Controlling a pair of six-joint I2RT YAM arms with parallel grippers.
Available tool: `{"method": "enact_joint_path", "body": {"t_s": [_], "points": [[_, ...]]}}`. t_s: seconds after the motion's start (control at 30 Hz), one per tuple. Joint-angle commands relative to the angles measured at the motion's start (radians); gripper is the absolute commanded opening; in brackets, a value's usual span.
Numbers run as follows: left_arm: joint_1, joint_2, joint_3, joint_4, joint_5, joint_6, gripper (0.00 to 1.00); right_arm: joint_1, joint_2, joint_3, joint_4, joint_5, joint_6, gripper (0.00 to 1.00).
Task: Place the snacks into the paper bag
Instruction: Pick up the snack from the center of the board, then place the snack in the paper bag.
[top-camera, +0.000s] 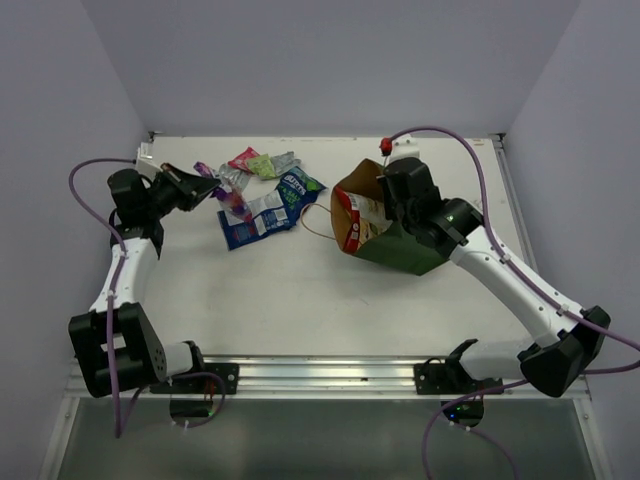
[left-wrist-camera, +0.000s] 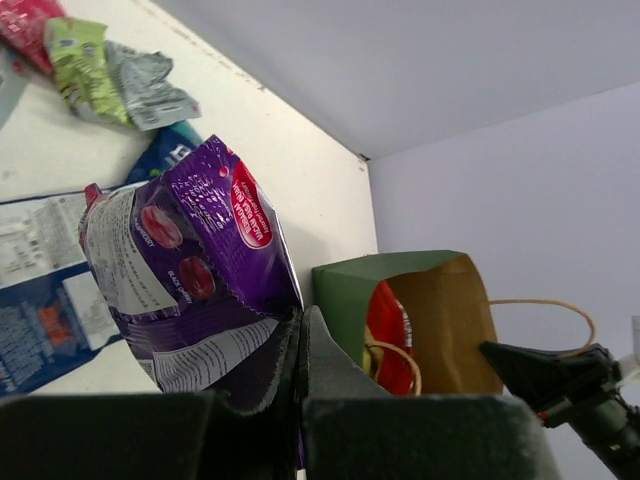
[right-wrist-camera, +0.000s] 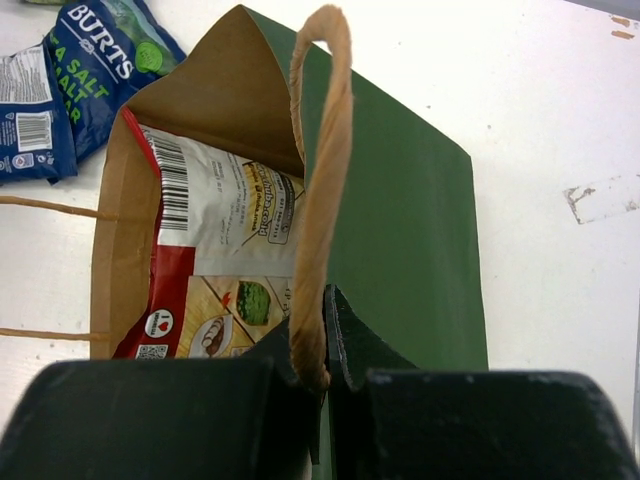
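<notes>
Top external shows one green paper bag (top-camera: 400, 250) tipped over on the right of the worktop (top-camera: 300, 300) with one chip bag (top-camera: 358, 215) inside. Six loose packets lie clustered to its left: two blue packets (top-camera: 300, 187) (top-camera: 250, 222), one pink packet (top-camera: 243, 158), one green packet (top-camera: 263, 166) and two silver packets (top-camera: 284, 161). The left hand (top-camera: 208, 186), raised beside that cluster, is clamped on a seventh, purple packet (left-wrist-camera: 190, 270), and the right hand (top-camera: 385, 205), bent down at the bag's mouth, is pinched tight on its rim and one tan handle (right-wrist-camera: 320, 200).
</notes>
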Motion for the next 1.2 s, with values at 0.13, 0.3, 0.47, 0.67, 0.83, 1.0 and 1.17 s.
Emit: {"method": "enact_joint_path", "body": {"t_s": [0.13, 0.3, 0.47, 0.67, 0.83, 1.0, 1.17], "points": [[-0.092, -0.113, 0.143, 0.065, -0.059, -0.133, 0.00, -0.002, 0.031, 0.064, 0.046, -0.002, 0.032, 0.00], [-0.170, -0.116, 0.228, 0.069, -0.070, -0.175, 0.00, -0.002, 0.042, 0.078, 0.043, -0.017, 0.035, 0.00], [-0.286, -0.105, 0.285, 0.097, -0.106, -0.208, 0.00, -0.002, 0.042, 0.098, 0.031, -0.025, 0.027, 0.00], [-0.454, -0.055, 0.357, 0.143, -0.162, -0.228, 0.00, -0.001, 0.037, 0.117, 0.006, -0.017, 0.020, 0.00], [-0.577, 0.014, 0.423, 0.183, -0.202, -0.230, 0.00, -0.001, 0.036, 0.123, -0.014, 0.006, 0.015, 0.00], [-0.695, 0.102, 0.484, 0.206, -0.235, -0.221, 0.00, -0.001, 0.027, 0.120, -0.020, 0.023, 0.006, 0.00], [-0.779, 0.198, 0.541, 0.214, -0.242, -0.199, 0.00, -0.002, 0.024, 0.117, -0.022, 0.021, 0.006, 0.00]]}}
